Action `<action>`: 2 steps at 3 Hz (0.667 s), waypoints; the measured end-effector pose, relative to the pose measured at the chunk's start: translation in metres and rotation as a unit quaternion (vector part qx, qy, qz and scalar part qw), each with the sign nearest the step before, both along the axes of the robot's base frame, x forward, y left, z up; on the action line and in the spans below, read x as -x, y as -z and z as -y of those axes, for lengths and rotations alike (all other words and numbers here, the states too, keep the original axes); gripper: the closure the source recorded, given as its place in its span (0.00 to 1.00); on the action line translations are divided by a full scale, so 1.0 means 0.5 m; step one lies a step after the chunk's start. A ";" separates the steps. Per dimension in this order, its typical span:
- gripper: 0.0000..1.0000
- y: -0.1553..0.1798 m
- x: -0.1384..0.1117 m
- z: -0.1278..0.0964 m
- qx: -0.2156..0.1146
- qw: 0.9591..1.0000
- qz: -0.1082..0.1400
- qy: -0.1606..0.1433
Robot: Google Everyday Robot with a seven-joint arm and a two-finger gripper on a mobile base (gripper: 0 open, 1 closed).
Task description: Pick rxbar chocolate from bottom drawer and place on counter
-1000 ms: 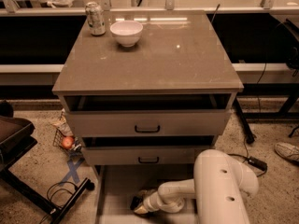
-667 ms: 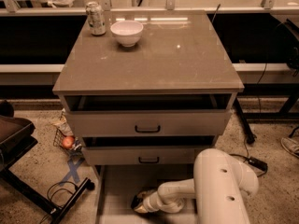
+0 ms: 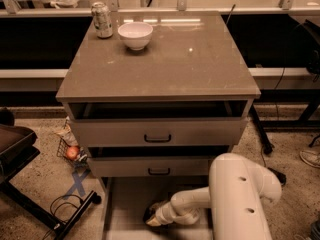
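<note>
Gripper (image 3: pixel 151 218) low in the pulled-out bottom drawer (image 3: pixel 125 204), down by its floor, white arm (image 3: pixel 192 203) reaching in from the right, dark shape at its tip perhaps the bar (image 3: pixel 148 213), grip impossible to tell, counter (image 3: pixel 165 69) above carrying can (image 3: pixel 103 20) and bowl (image 3: pixel 135 35)

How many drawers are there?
3: the top drawer under the counter, the middle drawer below it, and the bottom drawer pulled out lowest, where the gripper reaches in.
</note>
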State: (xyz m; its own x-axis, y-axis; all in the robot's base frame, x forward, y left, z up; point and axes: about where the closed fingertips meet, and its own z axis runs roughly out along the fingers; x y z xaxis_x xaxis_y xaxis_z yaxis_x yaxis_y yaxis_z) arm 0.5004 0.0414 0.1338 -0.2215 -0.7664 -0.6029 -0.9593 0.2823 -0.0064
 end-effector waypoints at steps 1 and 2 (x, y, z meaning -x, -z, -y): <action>1.00 -0.137 0.012 0.040 0.001 1.000 -0.014 -0.005; 1.00 -0.322 0.043 0.101 -0.004 1.000 -0.031 0.002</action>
